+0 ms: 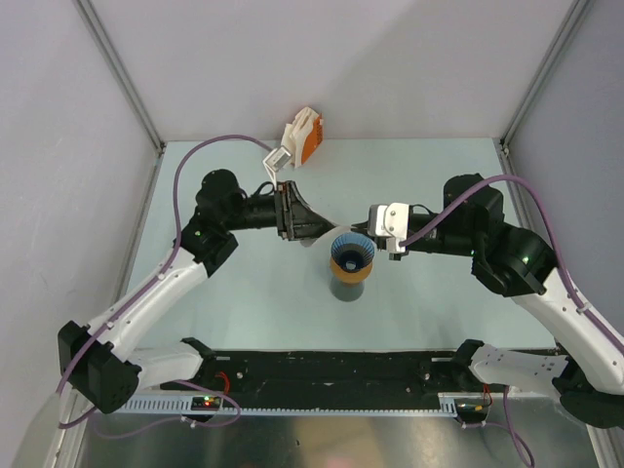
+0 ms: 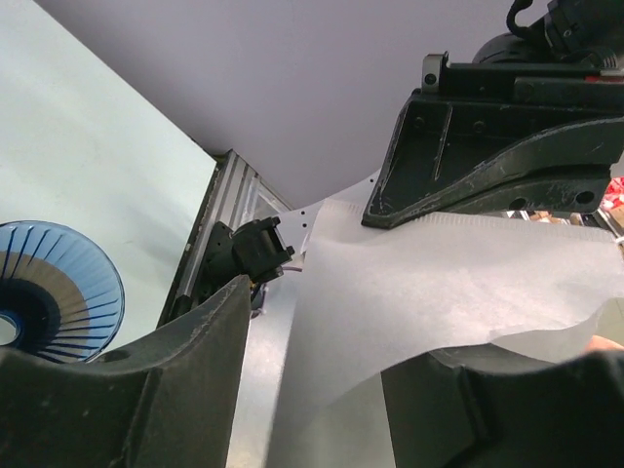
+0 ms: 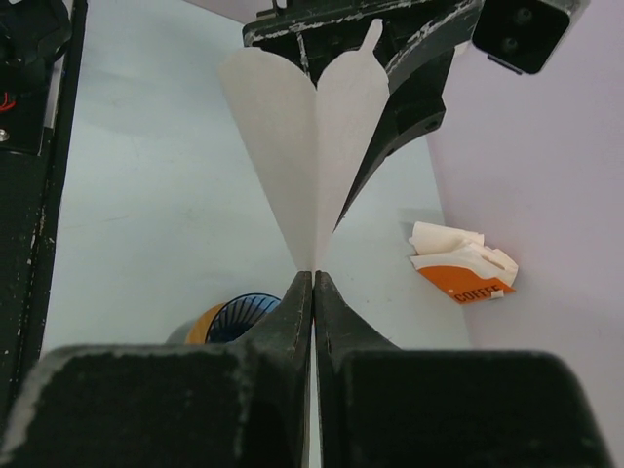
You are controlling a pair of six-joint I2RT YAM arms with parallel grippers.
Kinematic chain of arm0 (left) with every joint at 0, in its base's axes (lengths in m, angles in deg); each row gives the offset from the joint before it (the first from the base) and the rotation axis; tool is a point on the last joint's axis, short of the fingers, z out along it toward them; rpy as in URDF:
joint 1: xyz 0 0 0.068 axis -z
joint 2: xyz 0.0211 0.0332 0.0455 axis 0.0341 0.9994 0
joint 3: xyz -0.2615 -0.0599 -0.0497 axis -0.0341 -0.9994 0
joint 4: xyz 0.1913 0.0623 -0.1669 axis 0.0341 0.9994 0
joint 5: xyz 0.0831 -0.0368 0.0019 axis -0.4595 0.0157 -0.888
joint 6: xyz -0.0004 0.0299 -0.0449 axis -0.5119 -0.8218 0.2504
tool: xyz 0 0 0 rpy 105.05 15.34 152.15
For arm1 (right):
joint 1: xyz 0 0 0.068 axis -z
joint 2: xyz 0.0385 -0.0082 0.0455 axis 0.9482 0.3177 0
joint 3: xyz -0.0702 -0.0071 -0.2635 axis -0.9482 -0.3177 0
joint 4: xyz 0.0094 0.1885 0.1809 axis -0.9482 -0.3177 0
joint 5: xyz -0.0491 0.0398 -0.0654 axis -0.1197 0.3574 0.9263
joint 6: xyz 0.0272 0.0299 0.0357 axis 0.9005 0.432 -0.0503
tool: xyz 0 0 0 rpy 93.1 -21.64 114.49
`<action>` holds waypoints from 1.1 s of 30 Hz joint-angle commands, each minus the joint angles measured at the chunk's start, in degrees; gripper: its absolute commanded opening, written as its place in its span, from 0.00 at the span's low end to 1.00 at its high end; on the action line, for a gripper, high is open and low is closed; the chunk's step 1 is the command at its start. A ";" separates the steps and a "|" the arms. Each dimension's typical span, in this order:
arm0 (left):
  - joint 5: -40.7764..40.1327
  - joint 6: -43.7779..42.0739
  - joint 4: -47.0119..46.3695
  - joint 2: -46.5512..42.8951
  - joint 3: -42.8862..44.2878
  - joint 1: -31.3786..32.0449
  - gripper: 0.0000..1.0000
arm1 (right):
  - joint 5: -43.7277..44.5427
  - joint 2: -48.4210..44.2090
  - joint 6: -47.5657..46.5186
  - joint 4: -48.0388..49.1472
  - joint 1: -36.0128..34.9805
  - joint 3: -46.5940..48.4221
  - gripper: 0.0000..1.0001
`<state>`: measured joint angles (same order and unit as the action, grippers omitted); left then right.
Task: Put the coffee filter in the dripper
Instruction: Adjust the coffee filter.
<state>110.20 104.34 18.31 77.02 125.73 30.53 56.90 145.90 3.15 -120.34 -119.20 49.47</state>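
Left hand [image 2: 317, 336]: jaws parted, gripping nothing. The coffee filter [image 2: 448, 283] runs loose between my fingers; whether the paper brushes either one, I cannot tell from this angle.

Filter: in the air between both hands, mouth spread toward the left one. It is not in the dripper [image 1: 352, 248], which sits just right of it on the orange ring [image 1: 349, 269] atop the grey cup [image 1: 346, 287].

Right hand [image 3: 314, 278]: closed tight on the filter's narrow end.

Recommendation: close the left hand on the filter first, let the right hand go, turn the point downward over the dripper's centre and lower straight. Release only once the paper seats against the ribs, without nudging the stack.
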 commanded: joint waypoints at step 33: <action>1.30 1.32 -2.52 0.18 2.25 1.05 0.00 | -5.97 -1.87 1.99 -0.59 5.72 -1.36 0.11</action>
<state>110.26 105.17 17.46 78.79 126.65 31.67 51.46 145.82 5.79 -118.17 -115.09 47.63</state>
